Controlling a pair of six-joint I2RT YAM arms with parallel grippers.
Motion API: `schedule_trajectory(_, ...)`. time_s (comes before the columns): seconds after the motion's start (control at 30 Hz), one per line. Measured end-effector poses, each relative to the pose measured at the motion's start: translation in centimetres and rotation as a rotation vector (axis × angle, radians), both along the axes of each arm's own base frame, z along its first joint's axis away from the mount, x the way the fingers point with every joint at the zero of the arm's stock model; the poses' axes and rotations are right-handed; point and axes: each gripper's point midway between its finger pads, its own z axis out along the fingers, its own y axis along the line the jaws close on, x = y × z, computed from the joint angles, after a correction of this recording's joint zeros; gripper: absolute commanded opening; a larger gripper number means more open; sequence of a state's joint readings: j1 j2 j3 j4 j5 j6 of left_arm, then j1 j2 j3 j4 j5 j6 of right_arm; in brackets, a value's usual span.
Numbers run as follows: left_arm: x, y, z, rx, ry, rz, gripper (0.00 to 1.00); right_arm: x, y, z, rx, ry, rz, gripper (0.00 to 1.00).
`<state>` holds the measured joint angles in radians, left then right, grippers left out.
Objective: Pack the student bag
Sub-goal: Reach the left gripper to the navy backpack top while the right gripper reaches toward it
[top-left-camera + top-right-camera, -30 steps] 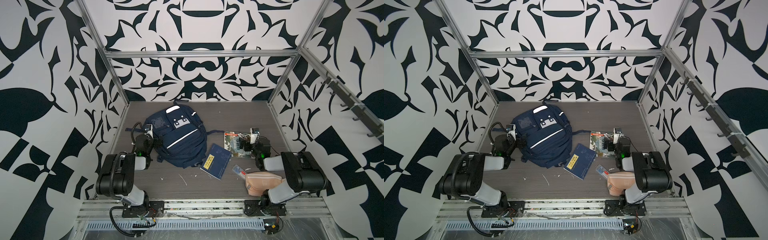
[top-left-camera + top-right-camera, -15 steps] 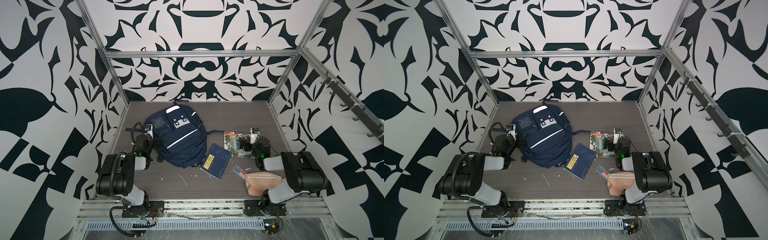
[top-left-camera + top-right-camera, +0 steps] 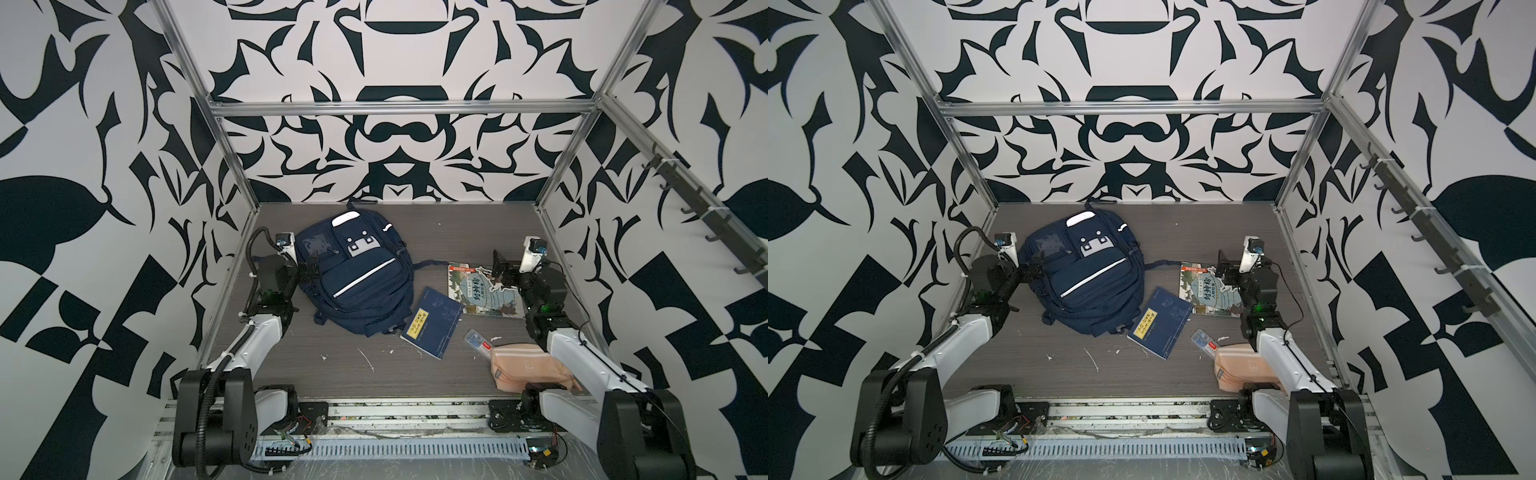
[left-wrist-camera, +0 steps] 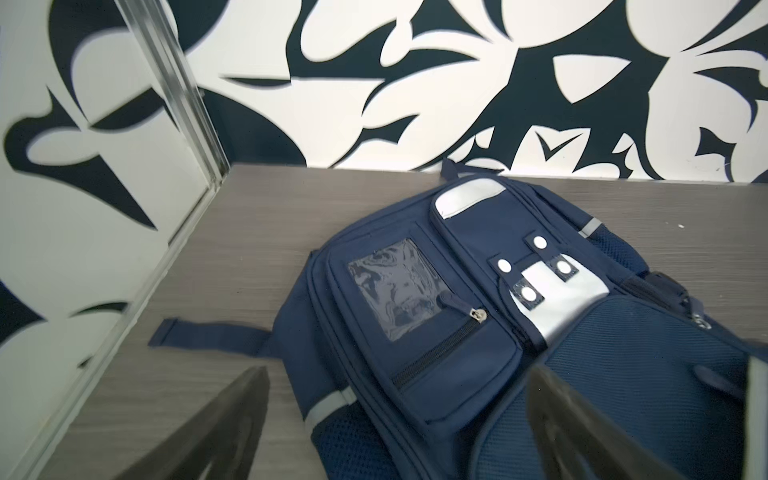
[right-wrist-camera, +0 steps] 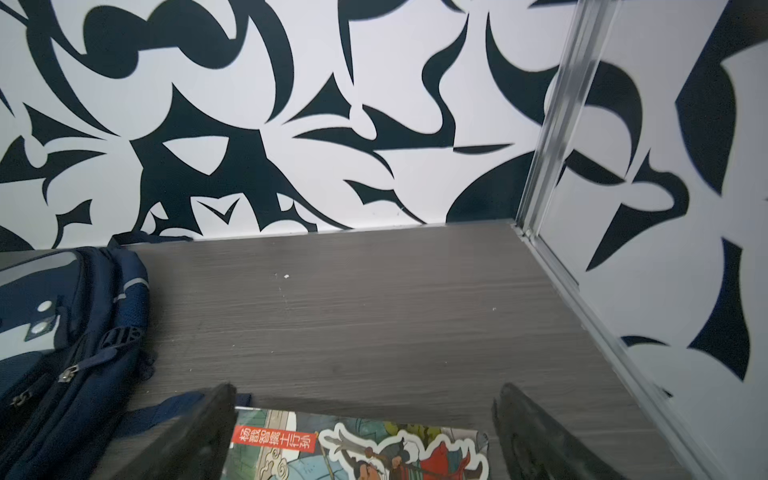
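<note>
The student bag (image 3: 357, 274) (image 3: 1084, 274), a navy backpack with white stripes, lies flat with its front up at the back left of the table. In the left wrist view the student bag (image 4: 498, 332) shows its clear card window and zipped front pocket. My left gripper (image 3: 309, 270) (image 4: 399, 415) hovers open over the bag's left edge, holding nothing. My right gripper (image 3: 505, 266) (image 5: 365, 424) hangs open above the far edge of an illustrated picture book (image 3: 484, 291) (image 5: 357, 449). Nothing sits between its fingers.
A navy notebook with a yellow label (image 3: 432, 328) lies flat beside the bag's lower right corner. A small clear case (image 3: 478, 340) and a peach-pink striped pouch (image 3: 528, 368) lie near the front right, partly under my right arm. Patterned walls enclose the table.
</note>
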<state>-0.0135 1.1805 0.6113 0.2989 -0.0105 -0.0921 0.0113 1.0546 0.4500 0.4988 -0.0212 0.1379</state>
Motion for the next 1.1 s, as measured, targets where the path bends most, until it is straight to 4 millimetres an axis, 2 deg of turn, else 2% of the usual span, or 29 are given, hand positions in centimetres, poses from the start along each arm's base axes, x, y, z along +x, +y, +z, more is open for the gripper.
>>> schedule_trajectory(0.07,0.1,0.0,1.4,-0.067,0.063,0.027,0.99,0.4,0.2,0.1,0.056,0.088,-0.013,1.0)
schedule_trajectory(0.17,-0.2,-0.7,4.0,-0.159,0.16,0.055,0.99,1.6,1.8,2.8,0.099,0.182,0.002,1.0)
schedule_trajectory(0.23,-0.4,-1.9,5.5,-0.205,0.209,0.038,0.99,2.3,3.5,5.0,0.103,0.214,0.036,1.0)
schedule_trajectory(0.3,-1.0,-4.7,5.9,-0.246,0.278,-0.022,0.99,2.3,5.8,6.5,0.089,0.263,0.063,1.0)
schedule_trajectory(0.37,-2.0,-8.3,4.9,-0.262,0.379,-0.094,0.99,2.0,8.0,6.4,0.069,0.351,0.069,1.0)
schedule_trajectory(0.43,-3.0,-12.4,3.1,-0.259,0.504,-0.175,0.99,1.9,10.1,5.1,0.047,0.463,0.085,1.0)
schedule_trajectory(0.5,-4.1,-15.9,1.0,-0.239,0.614,-0.24,0.99,1.8,11.9,2.9,0.002,0.569,0.095,1.0)
schedule_trajectory(0.6,-5.9,-19.6,-1.3,-0.208,0.742,-0.304,0.99,0.6,14.3,-0.4,-0.112,0.689,0.135,1.0)
schedule_trajectory(0.67,-6.4,-21.0,-2.0,-0.192,0.792,-0.329,0.99,-0.6,15.9,-1.6,-0.181,0.741,0.171,1.0)
schedule_trajectory(0.73,-6.6,-22.0,-2.2,-0.181,0.818,-0.347,0.99,-1.3,17.6,-1.7,-0.215,0.767,0.207,1.0)
schedule_trajectory(0.93,-7.1,-23.8,-3.6,-0.136,0.9,-0.378,0.99,-2.0,20.0,1.3,-0.175,0.714,0.297,1.0)
schedule_trajectory(1.1,-8.1,-24.3,-6.5,-0.052,0.999,-0.354,0.99,-3.7,20.7,4.4,-0.131,0.643,0.426,1.0)
